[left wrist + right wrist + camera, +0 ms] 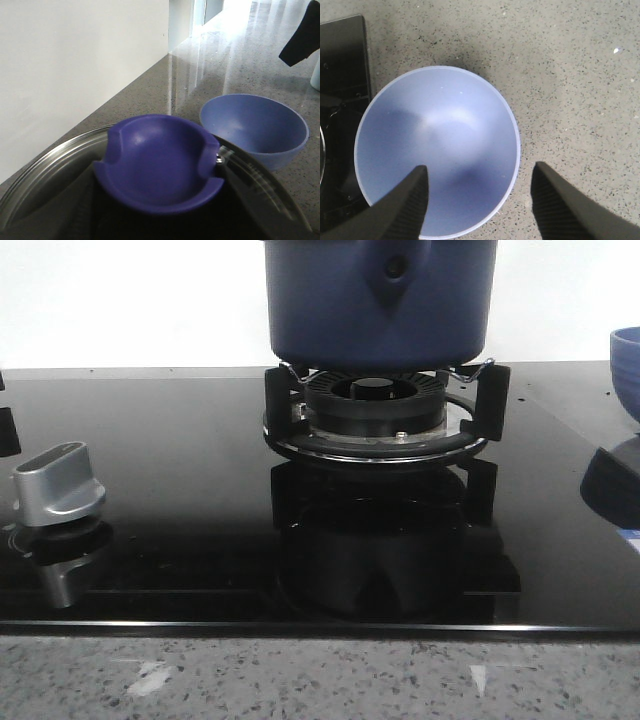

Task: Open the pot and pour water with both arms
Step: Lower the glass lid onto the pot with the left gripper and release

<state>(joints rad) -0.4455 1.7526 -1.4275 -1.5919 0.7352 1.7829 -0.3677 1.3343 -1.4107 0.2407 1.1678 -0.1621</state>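
The pot (pixel 380 305) sits on the burner (pixel 376 405), lid (pixel 45 172) on. Left gripper, fingers dimly seen, hovers over the knob (pixel 159 162): centre before closing. Right gripper (pixel 477 202) hangs spread wide above the bowl (pixel 437 150), holding nothing.

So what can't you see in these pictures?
- Top of the pot: cut off by the front view's upper edge.
- Inside the pot: hidden in the left wrist view by the lid and its knob.
- Left hand: not in view but for its dim fingers.
- Bowl: mostly cut off by the front view's right edge.
- Right hand: finger bases cut off at the frame edge.
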